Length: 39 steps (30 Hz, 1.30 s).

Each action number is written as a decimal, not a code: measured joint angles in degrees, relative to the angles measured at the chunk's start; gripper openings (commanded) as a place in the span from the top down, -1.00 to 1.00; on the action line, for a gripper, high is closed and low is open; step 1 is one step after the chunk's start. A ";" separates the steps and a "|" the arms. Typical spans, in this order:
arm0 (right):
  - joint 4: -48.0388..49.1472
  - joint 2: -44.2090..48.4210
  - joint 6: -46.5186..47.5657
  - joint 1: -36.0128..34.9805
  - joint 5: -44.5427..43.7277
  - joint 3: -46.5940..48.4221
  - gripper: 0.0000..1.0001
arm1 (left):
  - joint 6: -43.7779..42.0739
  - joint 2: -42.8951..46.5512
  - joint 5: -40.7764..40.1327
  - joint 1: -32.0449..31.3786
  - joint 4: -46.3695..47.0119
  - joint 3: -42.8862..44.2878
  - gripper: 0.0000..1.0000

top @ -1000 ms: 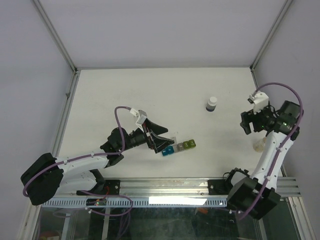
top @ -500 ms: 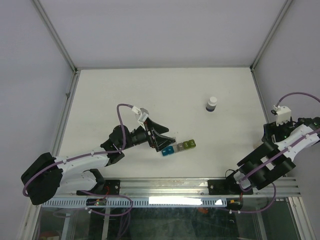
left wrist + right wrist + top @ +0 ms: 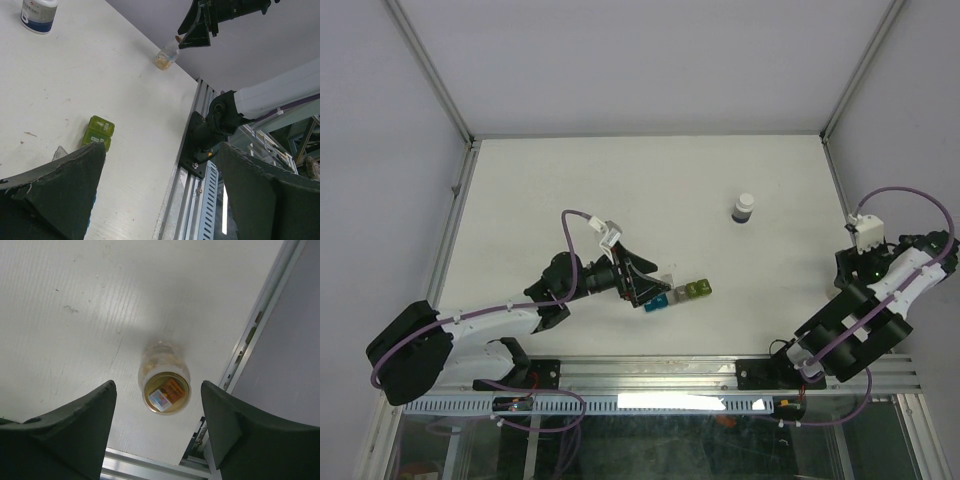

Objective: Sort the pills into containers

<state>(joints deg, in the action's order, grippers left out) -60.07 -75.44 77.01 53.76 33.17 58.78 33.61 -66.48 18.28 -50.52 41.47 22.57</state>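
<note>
Nearest me, my left gripper (image 3: pixel 642 283) sits well above the white table (image 3: pixel 620 180) with its jaws spread wide and nothing between them. The strip of six joined translucent cube containers (image 3: pixel 680 293), blue through teal, grey and olive to yellow-green, lies flat with its blue end toward the fingertips and its green end toward the right arm. By the table's right edge my right gripper (image 3: pixel 157 387) hangs over a small clear open-mouthed vial (image 3: pixel 165 395) holding a few orange and pale pieces, fingers parted either side without touching it. Farther back, a white-capped pill bottle with a dark label (image 3: pixel 744 208) stands upright, well apart from both arms.
</note>
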 measured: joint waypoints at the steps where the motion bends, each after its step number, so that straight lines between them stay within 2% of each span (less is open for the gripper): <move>1: 0.31 0.00 -0.22 -0.76 -0.39 -0.50 -0.37 | 0.00 0.13 0.00 0.00 -0.07 -0.04 -0.98; 6: 2.16 0.00 -2.12 -4.35 -2.86 -1.90 -0.27 | -0.02 2.23 0.00 0.00 -0.11 -1.07 -0.98; 12: 3.61 0.04 -3.08 -4.63 -5.14 -1.90 -0.22 | -0.09 4.42 -0.02 0.00 -0.17 -2.29 -0.98; 18: 3.91 0.04 -3.34 -4.70 -6.49 -1.92 -0.04 | -0.13 5.57 -0.02 0.00 -0.31 -2.93 -0.98; 27: 3.85 0.04 -3.52 -5.29 -8.13 -1.92 0.00 | -0.11 6.27 -0.02 0.00 -0.13 -4.61 -0.98; 34: 3.85 0.04 -4.00 -6.40 -8.94 -1.90 0.47 | -0.13 6.29 0.02 0.00 -0.09 -4.63 -0.98; 39: 3.06 0.17 -3.85 -7.56 -8.57 -1.90 0.65 | -0.57 6.71 1.33 0.00 1.99 -5.62 -0.94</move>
<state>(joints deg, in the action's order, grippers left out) -57.01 -75.26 73.17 46.19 24.60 56.88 33.04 -59.77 19.62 -50.52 43.46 16.95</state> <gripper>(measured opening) 0.445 0.986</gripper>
